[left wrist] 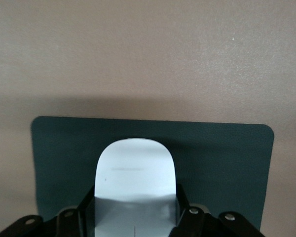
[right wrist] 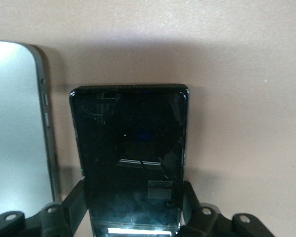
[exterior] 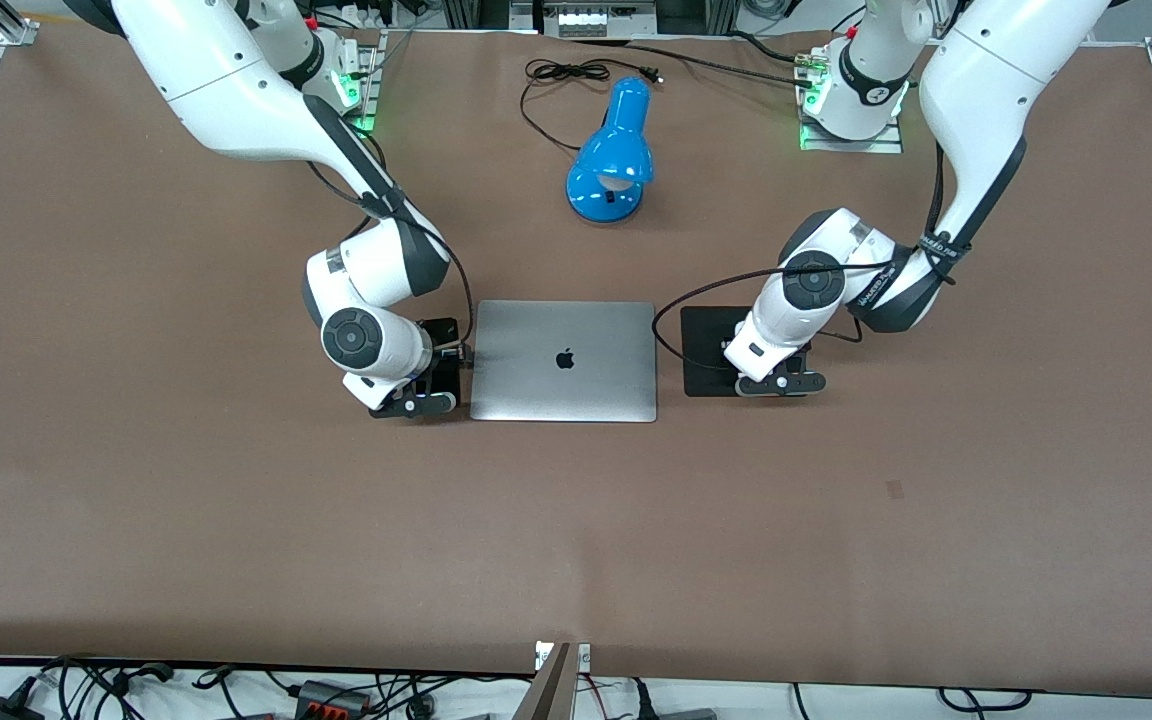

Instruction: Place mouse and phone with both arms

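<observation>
While both arms sit low beside the laptop (exterior: 563, 360), right pincer (right wrist: 134, 210) flanks the phone (right wrist: 130, 163) at the laptop's right-arm edge; grip can't be confirmed. Left pincer (left wrist: 133, 217) is clamped on the mouse (left wrist: 134, 173) over the mat (left wrist: 227, 163).

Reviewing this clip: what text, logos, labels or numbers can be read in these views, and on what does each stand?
Apple logo, no words: on the closed laptop lid.
White print on the left arm's black cable strap: too small to read.
Pale sticker on the phone face: blurred, unreadable.
Faint grey mark on the mouse: unreadable.
Blue lamp, black mat: no text visible.
</observation>
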{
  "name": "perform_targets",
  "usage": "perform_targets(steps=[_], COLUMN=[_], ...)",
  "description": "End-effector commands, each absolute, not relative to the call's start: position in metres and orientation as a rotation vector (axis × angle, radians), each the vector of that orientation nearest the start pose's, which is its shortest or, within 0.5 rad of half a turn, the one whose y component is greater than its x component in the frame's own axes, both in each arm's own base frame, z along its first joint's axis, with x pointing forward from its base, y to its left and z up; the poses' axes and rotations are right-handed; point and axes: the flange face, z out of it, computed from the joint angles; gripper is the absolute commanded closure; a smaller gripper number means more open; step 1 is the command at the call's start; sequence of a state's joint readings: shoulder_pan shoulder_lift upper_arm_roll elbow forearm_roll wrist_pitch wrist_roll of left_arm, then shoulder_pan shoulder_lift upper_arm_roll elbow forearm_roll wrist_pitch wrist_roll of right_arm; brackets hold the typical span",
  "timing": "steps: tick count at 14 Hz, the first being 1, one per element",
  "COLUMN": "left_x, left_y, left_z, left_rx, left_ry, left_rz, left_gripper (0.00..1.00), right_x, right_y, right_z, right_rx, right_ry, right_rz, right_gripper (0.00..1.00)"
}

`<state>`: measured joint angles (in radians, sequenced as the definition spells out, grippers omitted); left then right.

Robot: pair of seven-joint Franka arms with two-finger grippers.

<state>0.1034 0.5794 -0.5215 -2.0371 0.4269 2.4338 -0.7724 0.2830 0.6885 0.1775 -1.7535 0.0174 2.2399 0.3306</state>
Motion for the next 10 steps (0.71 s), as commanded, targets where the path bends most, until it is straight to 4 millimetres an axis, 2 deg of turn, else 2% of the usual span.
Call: perform_targets(steps=[1, 2, 3, 5, 6, 8, 10], left_x=[0.535, 0.535, 0.536, 0.539, 0.541, 0.546, 0.555], left_y=[-0.236, -0.236, -0.234, -0.233, -0.233, -0.226, -0.22], left_z=[0.176, 0.176, 0.176, 0.181, 0.186, 0.202, 0.218], left_rx=[-3.126, -3.125, -3.124, -3.123, -3.116, -3.083, -3.037], left_ry=[-0.137, -0.149, -0.161, -0.163, -0.161, -0.161, -0.157], left_rz=[0.075, 0.075, 0.075, 0.064, 0.056, 0.056, 0.08], left_gripper=[0.63, 0.47, 0.0, 0.0, 0.0, 0.0, 0.0], right_x=[0.59, 0.595, 0.602, 0.621, 0.633, 0.651, 0.66], right_y=[0.275, 0.275, 0.276, 0.274, 0.272, 0.262, 0.244], right_z=[0.189, 0.208, 0.227, 0.269, 0.297, 0.342, 0.394], right_rx=[-3.068, -3.066, -3.068, -3.081, -3.085, -3.088, -3.095], right_ry=[-0.112, -0.115, -0.114, -0.11, -0.108, -0.084, -0.06], right_rz=[0.302, 0.269, 0.264, 0.294, 0.306, 0.292, 0.223], right_gripper=[0.0, 0.0, 0.0, 0.0, 0.0, 0.0, 0.0])
